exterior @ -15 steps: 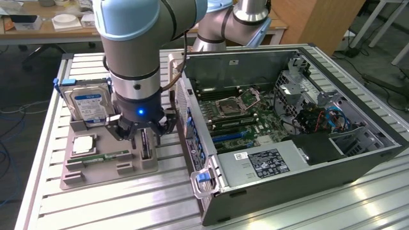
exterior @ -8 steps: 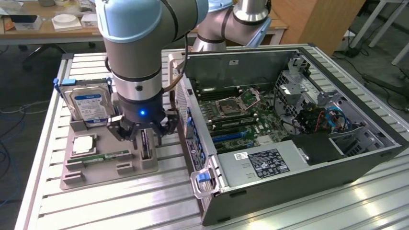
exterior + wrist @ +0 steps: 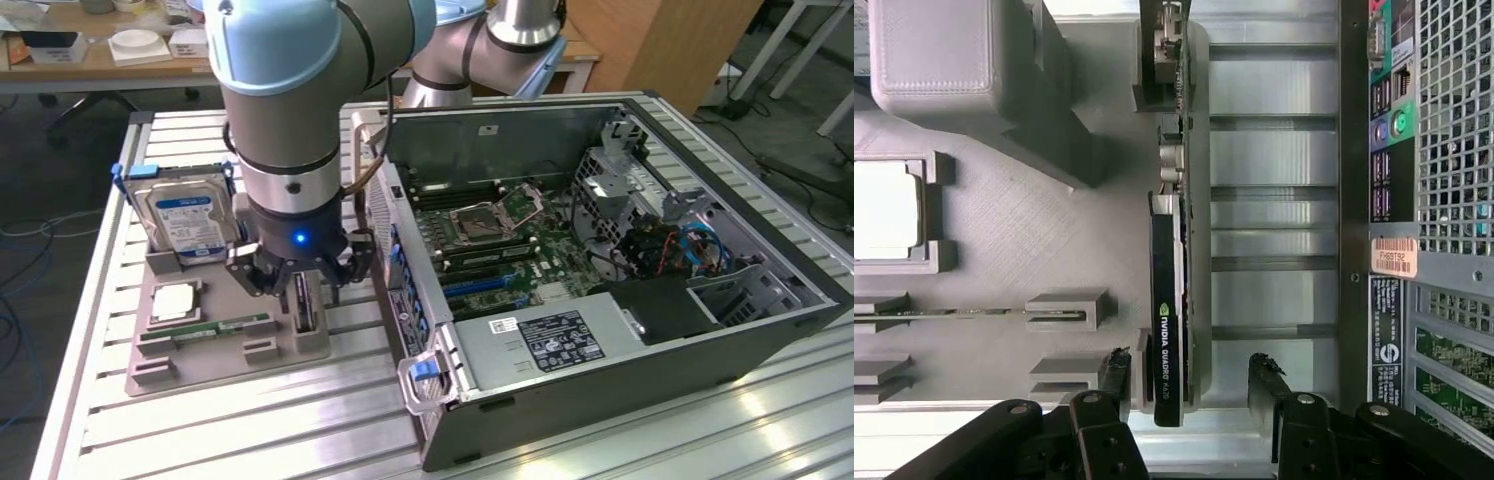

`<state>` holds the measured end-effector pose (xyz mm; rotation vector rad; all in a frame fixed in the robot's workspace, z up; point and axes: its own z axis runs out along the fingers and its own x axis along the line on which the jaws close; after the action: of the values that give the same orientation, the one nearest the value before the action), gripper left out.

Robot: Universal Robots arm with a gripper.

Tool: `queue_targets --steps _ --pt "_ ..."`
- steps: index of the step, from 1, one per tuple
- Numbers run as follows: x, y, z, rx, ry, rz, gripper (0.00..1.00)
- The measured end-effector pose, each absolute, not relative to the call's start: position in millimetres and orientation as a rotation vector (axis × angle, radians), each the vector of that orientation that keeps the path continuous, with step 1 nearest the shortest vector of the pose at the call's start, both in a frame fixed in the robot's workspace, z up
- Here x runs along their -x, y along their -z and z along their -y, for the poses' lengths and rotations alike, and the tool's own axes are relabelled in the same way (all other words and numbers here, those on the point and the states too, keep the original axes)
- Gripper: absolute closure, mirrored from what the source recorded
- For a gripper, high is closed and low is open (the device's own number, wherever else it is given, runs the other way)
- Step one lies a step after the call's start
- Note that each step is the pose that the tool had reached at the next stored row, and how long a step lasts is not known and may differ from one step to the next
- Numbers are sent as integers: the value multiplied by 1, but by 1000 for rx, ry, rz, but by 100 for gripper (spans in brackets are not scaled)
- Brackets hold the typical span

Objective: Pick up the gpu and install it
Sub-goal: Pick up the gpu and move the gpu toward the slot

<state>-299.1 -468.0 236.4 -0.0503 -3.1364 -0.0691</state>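
The gpu point(image 3: 1167, 300) is a thin black card with an NVIDIA label. It stands on edge in a slot at the edge of the grey holder tray point(image 3: 1014, 230), its metal bracket point(image 3: 1172, 60) at the far end. My gripper point(image 3: 1189, 380) is open and straddles the card's near end. One finger point(image 3: 1116, 375) sits close to the card's tray side, while the other finger point(image 3: 1264, 378) stands apart over the table slats. In the exterior view my gripper point(image 3: 300, 285) hangs low over the gpu point(image 3: 306, 308), between the tray point(image 3: 200, 365) and the computer case point(image 3: 601, 270).
The tray also holds a silver hard drive point(image 3: 187, 225), a CPU point(image 3: 176, 300) and a green memory stick point(image 3: 220, 328). The open case lies on its side with the motherboard point(image 3: 494, 240) exposed. Its rear panel point(image 3: 1424, 200) is close beside my gripper.
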Motion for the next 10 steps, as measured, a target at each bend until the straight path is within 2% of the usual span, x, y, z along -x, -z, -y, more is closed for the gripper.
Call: queue_targets --steps 10 --pt "299 -234 450 50 69 3137 41"
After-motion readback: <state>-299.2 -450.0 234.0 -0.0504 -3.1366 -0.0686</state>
